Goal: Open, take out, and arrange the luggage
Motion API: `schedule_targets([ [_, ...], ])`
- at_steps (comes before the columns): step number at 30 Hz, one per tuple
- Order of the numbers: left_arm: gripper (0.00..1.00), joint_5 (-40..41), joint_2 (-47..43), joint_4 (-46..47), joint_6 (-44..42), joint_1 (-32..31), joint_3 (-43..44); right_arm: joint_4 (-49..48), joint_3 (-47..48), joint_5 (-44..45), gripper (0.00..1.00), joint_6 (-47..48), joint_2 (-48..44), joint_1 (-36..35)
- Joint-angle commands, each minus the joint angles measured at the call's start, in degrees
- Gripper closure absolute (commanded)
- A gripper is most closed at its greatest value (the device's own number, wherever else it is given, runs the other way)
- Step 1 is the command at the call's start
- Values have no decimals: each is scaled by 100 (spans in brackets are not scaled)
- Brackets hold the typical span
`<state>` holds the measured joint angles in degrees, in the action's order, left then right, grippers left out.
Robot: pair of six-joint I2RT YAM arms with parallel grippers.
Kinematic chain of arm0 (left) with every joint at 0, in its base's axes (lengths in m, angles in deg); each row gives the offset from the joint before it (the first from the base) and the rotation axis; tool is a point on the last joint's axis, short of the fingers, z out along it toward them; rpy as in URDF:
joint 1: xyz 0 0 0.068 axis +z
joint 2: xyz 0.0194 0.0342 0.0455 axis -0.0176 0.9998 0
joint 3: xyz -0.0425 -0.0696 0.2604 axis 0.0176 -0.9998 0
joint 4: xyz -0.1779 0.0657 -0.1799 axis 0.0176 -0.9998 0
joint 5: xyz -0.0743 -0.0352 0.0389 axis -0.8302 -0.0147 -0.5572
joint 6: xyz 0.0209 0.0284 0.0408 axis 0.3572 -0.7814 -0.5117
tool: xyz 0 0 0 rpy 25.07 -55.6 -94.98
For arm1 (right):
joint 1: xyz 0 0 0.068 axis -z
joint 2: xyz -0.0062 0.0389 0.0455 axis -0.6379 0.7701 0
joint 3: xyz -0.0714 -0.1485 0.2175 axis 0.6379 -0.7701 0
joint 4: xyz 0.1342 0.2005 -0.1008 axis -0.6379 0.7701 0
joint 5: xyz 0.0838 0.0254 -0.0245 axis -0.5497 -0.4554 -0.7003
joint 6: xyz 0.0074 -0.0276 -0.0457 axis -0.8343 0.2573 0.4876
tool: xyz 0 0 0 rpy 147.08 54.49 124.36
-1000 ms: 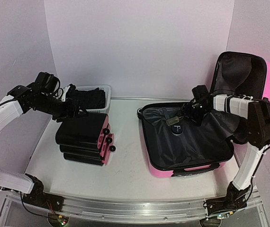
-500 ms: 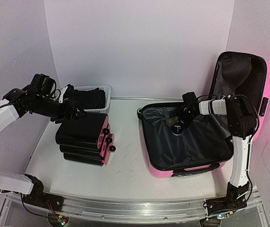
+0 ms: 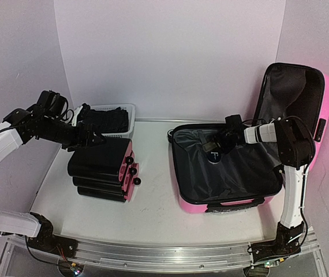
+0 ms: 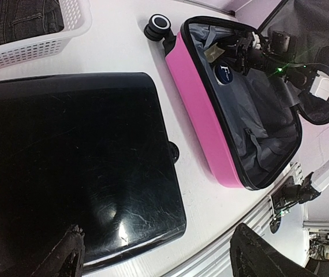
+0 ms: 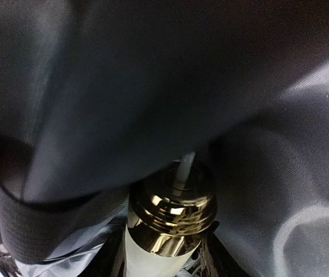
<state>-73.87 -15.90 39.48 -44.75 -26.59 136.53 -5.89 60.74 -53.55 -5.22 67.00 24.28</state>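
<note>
— Luggage first: where?
— On the right half of the table, lying open, lid standing upright at the far right, black lining bare.
— And on the left?
— Stack of black cases, white basket just behind. Left gripper hovering above the stack, fingers spread wide, holding nothing. Well apart from the luggage.
— Nearer arm, then?
— The right. Right gripper reaching into the shell's far-left corner, under a fold of lining.
— Clamped on anything?
— Yes. Small bottle with a gold collar between the fingers, long axis in line with the reach, collar end pointing back toward the gripper.
</note>
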Motion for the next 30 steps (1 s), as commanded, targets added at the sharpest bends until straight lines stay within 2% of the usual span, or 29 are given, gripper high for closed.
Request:
schedule_targets([
  [1, 12, -207, 36, 238, 23, -12, 97, -690, -265, -151, 82, -111, -382, 249],
  [11, 12, -362, 126, 327, 120, -8, 145, -1416, -1231, -533, 84, 391, -1276, 275],
  [21, 12, -832, 390, 664, 226, -23, 193, -1534, -2094, -768, 84, 1654, -2869, 288],
  [26, 12, -1891, 529, 1498, 529, -77, 65, -1704, -2197, -2242, 84, 2199, -3346, 227],
  [30, 15, -2556, 901, 2816, 1102, -658, 54, -1744, -2190, -3058, 84, 2206, -3661, -402],
])
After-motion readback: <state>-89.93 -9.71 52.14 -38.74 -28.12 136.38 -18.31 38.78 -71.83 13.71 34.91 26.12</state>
